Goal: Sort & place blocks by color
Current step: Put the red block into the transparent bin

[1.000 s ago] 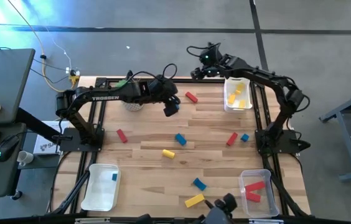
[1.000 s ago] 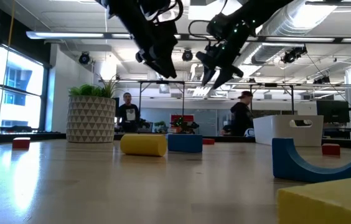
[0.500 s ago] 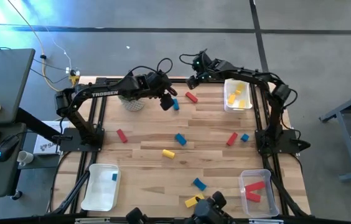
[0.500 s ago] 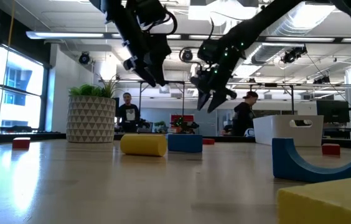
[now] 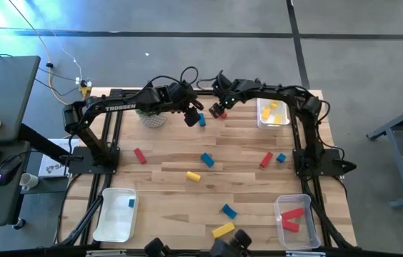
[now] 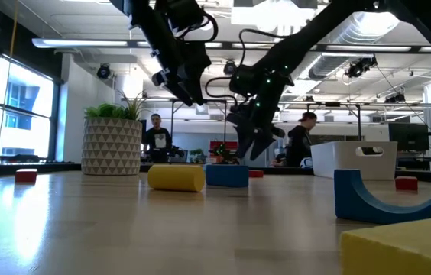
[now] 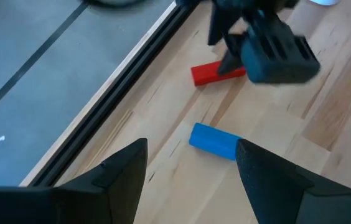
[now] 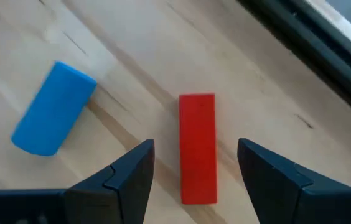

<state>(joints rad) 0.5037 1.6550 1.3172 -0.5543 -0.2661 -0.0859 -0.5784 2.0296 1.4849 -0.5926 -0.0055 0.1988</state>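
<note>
A red bar block [image 8: 198, 149] lies flat on the wood near the table's far edge, and my right gripper [image 8: 194, 148] hovers over it, open, one finger on each side, pointing steeply down; in the high view the gripper [image 5: 218, 111] covers most of the bar. Just to the left lies a blue cylinder block [image 7: 214, 141], also in the high view [image 5: 201, 121]. My left gripper [image 7: 191, 149] is open above it and touches nothing. In the low view both grippers, left [image 6: 189, 95] and right [image 6: 250, 149], hang clear of the tabletop.
A tray with yellow blocks [image 5: 261, 123] stands far right, a tray with red blocks [image 5: 279, 214] near right, and a white tray with one blue block [image 5: 112, 221] near left. Loose red [image 5: 140, 155], blue [image 5: 206, 160] and yellow [image 5: 193, 176] blocks lie mid-table. A potted plant [image 6: 112, 145] stands far left.
My right gripper has come from beside the yellow tray toward the table's left and down, tipping more steeply, until it hangs over the red bar. My left gripper shifted a little toward the far edge, uncovering the blue cylinder, then held still. Both stayed open.
</note>
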